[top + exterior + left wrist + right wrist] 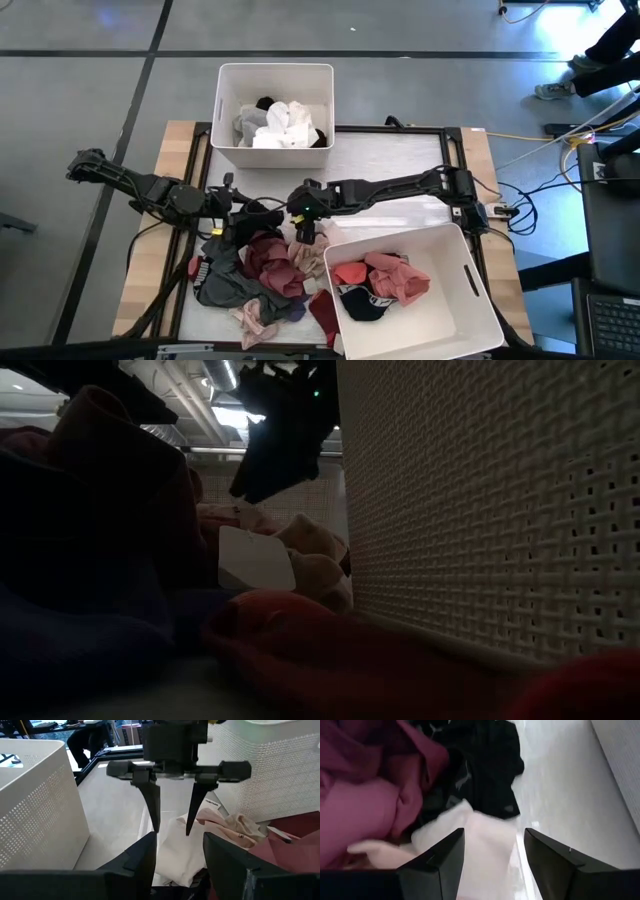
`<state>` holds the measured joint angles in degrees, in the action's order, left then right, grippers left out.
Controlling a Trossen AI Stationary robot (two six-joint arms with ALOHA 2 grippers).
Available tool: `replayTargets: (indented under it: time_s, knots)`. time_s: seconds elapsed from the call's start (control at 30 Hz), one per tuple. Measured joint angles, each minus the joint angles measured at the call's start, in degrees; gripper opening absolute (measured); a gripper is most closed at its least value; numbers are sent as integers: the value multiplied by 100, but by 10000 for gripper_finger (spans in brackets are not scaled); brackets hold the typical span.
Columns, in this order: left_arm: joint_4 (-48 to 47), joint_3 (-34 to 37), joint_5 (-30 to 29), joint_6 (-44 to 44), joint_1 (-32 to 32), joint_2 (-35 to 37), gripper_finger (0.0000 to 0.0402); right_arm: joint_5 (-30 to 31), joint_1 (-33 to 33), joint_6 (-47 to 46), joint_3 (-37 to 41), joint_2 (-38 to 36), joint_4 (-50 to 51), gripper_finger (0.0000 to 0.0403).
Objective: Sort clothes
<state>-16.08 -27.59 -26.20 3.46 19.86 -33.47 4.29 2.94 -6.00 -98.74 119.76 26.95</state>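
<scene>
A pile of small clothes [262, 275], maroon, black, grey, pink and white, lies on the table between the two white bins. My right gripper [303, 232] points down, open, just above a white garment [487, 837] at the pile's far edge. Its two fingers also show in the left wrist view [172, 832], over the same white garment [175, 852]. A black garment [482, 765] and a maroon one [375, 795] lie beside it. My left gripper [243, 215] is open and raised at the pile's far left side, facing the right gripper, and holds nothing [180, 857].
The far bin [228, 110] holds white, grey and black clothes. The near right bin [480, 300] holds pink, red and black clothes; its perforated wall [480, 510] stands close beside the pile. Bare white table [390, 160] lies between the bins.
</scene>
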Motion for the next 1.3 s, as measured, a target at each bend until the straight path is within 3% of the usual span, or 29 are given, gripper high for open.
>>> replayTargets:
  time_s: [0.5, 0.67, 0.93, 1.2, 1.3]
  knots:
    - [-6, 0, 0, 11, -2, 0, 153, -240, -46, -6, 13, 424, 0, 201]
    - [-9, 0, 0, 11, 0, 0, 153, -343, -85, 42, 7, 474, 114, 147]
    - [-5, 0, -2, 15, -1, 0, 153, -484, -151, 339, 7, 534, 141, 14]
    - [-3, 0, -2, -90, 0, 0, 153, -443, -110, 538, -404, 507, 426, 5]
    - [-6, 0, -2, -90, 0, 0, 153, -104, -38, 679, -670, 507, 662, 6]
